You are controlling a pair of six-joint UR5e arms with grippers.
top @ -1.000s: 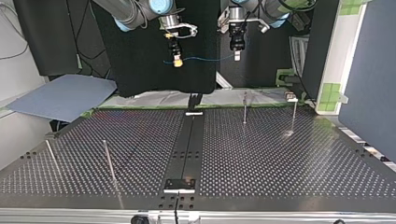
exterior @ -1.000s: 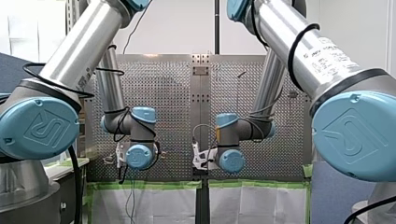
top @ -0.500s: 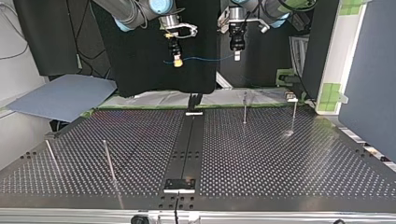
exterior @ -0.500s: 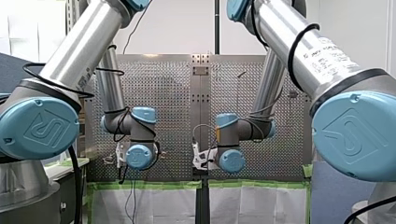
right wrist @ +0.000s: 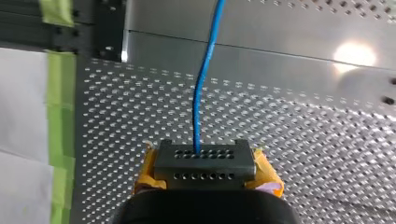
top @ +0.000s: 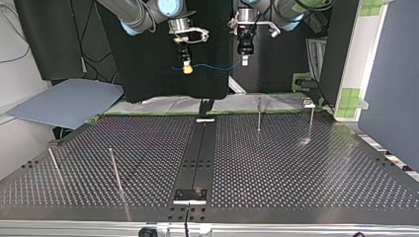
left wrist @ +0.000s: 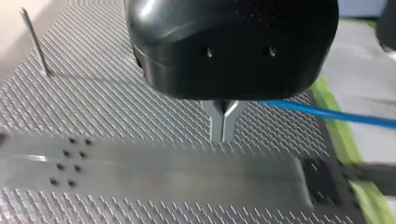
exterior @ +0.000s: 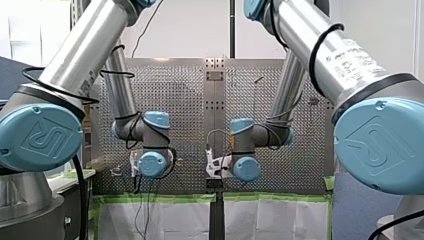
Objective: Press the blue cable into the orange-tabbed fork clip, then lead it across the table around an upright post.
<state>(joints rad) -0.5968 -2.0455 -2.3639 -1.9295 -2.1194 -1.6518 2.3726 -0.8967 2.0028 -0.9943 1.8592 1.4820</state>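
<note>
High above the table's far edge in the top view, the thin blue cable (top: 212, 65) hangs in a short span between my two grippers. My right gripper (top: 186, 68), at that view's left, has yellow pads and is shut on one end. In the right wrist view the cable (right wrist: 205, 84) runs straight out from between the pads of my right gripper (right wrist: 204, 151). My left gripper (top: 244, 60) is shut on the other end. Its metal fingers (left wrist: 222, 135) meet in a V, and the cable (left wrist: 327, 113) leads off beside them. I cannot make out an orange-tabbed clip.
Thin upright posts stand on the perforated table (top: 296, 168): two at the far right (top: 259, 114) (top: 311, 122), two at the near left (top: 114, 170) (top: 53, 165). A dark rail (top: 197, 153) runs down the middle. Green tape edges the far side.
My left gripper has moved a little toward the top view's left, so the cable span between the two grippers is shorter.
</note>
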